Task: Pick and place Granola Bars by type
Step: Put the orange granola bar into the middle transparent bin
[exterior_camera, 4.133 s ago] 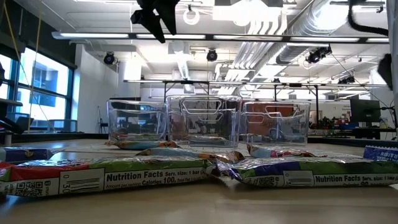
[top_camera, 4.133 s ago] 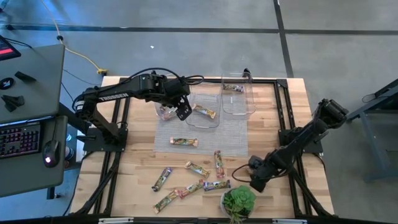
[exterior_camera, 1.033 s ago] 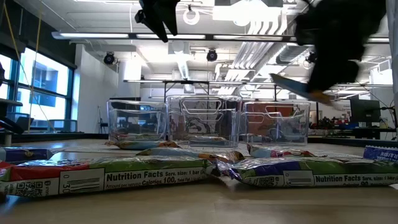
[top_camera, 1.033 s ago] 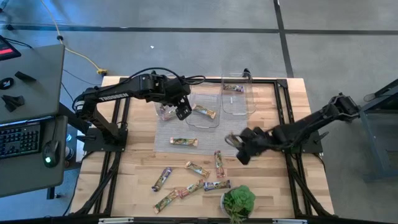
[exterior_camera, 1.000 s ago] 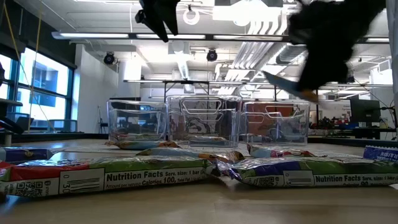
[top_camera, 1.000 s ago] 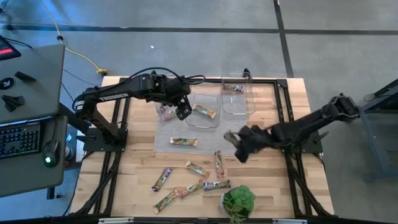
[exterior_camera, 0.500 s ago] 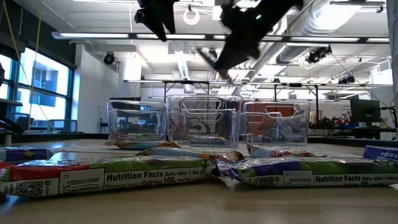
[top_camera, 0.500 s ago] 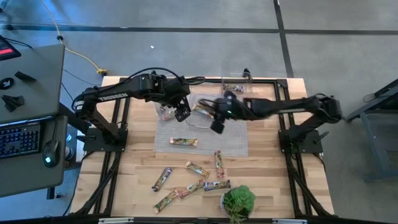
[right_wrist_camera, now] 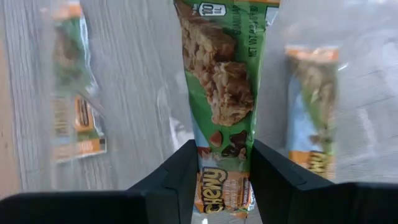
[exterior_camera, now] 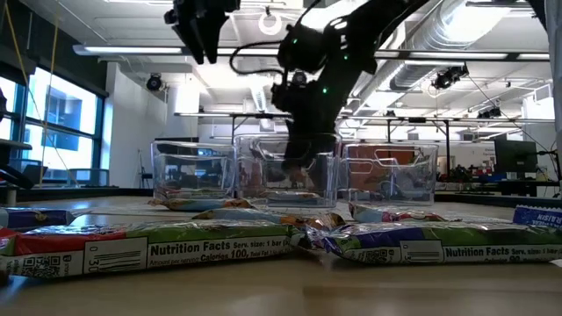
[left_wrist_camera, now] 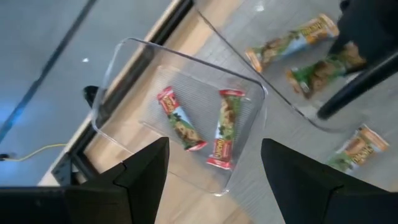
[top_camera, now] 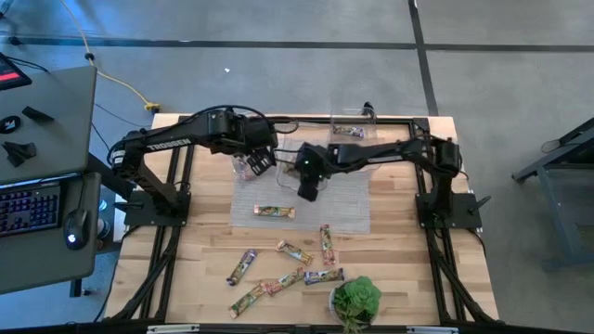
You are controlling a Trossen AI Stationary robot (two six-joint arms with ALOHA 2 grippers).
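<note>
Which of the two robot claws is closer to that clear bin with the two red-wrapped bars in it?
The left one. The left gripper hangs open right above the bin with the red bars. The right gripper is over the middle bin, gripping a green bar.

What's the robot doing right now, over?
Right claw shut on green-wrapped granola bar, over middle clear plastic bin. Left claw open above bin with two red-wrapped bars. Nothing blocking.
</note>
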